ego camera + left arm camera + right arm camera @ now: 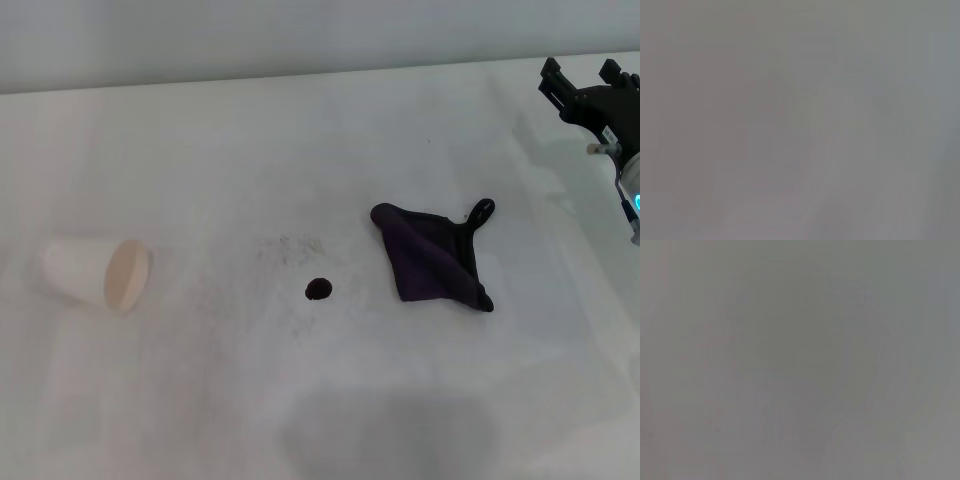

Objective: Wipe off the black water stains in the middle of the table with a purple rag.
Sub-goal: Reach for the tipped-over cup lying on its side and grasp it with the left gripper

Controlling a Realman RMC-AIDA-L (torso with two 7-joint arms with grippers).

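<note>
The purple rag (432, 254) lies crumpled on the white table (300, 400), right of centre, its small black loop pointing to the far right. The black water stain (319, 289), a small glossy blob, sits just left of the rag and apart from it. My right gripper (581, 74) hovers at the far right edge of the head view, well beyond and to the right of the rag, open and holding nothing. The left gripper is out of sight. Both wrist views show only featureless grey.
A white paper cup (97, 273) lies on its side at the left of the table, mouth facing right. Faint grey speckles (290, 247) mark the surface just behind the stain.
</note>
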